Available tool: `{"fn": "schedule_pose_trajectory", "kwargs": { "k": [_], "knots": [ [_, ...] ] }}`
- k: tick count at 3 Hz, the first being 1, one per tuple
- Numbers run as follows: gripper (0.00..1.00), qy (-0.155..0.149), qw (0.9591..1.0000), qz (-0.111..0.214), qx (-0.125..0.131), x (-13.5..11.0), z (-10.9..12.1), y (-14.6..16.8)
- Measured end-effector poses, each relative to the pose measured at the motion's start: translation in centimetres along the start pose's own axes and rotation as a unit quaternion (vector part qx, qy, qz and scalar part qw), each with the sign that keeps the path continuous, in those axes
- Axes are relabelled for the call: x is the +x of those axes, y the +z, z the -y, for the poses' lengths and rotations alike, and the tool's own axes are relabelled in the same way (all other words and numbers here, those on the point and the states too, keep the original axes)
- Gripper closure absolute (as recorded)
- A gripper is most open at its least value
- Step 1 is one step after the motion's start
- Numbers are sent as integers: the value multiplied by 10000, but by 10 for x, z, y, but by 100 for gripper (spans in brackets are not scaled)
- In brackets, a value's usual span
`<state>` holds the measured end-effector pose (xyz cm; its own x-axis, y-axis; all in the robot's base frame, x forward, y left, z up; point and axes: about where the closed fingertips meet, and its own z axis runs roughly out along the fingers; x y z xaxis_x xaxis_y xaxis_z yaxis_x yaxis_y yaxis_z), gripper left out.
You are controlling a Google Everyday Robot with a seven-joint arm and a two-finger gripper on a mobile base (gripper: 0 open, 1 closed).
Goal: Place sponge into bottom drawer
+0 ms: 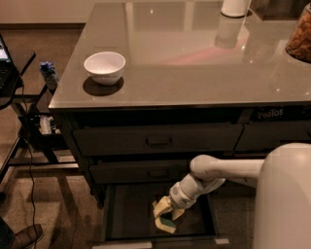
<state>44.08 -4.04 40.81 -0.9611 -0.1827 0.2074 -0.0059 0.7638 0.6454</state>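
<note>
Bottom drawer: the wide dark grey bottom drawer [130,214] of the left column stands pulled out toward the near side. Its flat dark interior is exposed and its pale front edge lies nearest the camera. The two dark grey drawers above it, the upper drawer [158,140] and the middle drawer [146,172], are closed.

Arm: the white robot arm [221,169] enters from the right and angles down and to the left into the open drawer.

Hand: the hand [166,215] is inside the drawer, right of its centre and toward its near edge. It is grasping the sponge.

Sponge: the small yellow foam sponge with a dark green scouring face [166,224] is inside the bottom drawer, directly below the hand and touching it. It sits tilted, near the drawer's front edge.

Worktop: the glossy grey worktop [194,73] carries a round white bowl [104,67] at its near left corner. A white cylindrical container [234,7] stands at the far side.
</note>
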Motion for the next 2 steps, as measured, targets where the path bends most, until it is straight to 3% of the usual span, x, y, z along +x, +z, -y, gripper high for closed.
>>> {"fn": "schedule_pose_trajectory", "kwargs": {
  "k": [1, 2],
  "knots": [
    [100, 315, 9993, 99, -182, -14, 15, 26],
    [100, 317, 9993, 99, -182, -14, 15, 27]
  ]
}}
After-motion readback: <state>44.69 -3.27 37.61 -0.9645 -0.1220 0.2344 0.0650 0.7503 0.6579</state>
